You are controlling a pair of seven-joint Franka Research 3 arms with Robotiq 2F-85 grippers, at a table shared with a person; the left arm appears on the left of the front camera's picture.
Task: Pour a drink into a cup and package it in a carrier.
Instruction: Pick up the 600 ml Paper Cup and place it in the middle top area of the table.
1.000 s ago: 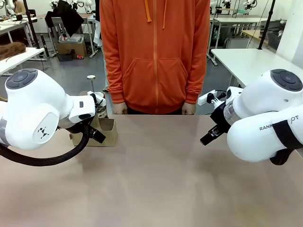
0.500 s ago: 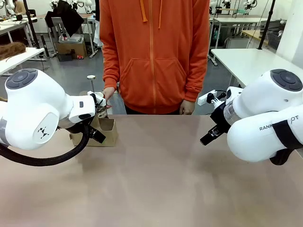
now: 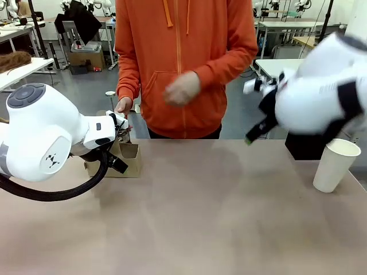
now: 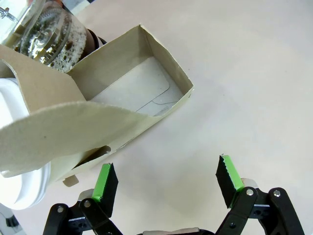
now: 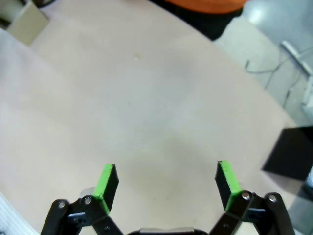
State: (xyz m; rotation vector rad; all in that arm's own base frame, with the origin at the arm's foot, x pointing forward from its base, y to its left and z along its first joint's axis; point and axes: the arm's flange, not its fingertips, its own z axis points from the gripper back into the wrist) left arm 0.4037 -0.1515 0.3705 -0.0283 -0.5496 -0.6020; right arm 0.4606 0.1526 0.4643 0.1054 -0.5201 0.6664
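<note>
While the right arm [image 3: 321, 97] has swung up since a second ago, uncovering the cup [image 3: 335, 165] upright near the pale beige surface's [image 3: 200, 217] right edge beside a black box [image 3: 303, 148], the carrier [image 4: 146, 93] sits at its far left. The left end effector [image 4: 167, 178], just beside the carrier, and the right end effector [image 5: 166, 180] both gape empty. Behind the person [image 3: 189, 57] lie white tables [image 3: 298, 71] and grey floor [image 3: 97, 91].

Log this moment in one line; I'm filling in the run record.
left gripper open near carrier | right gripper open, empty, above table | cup upright on table
</note>
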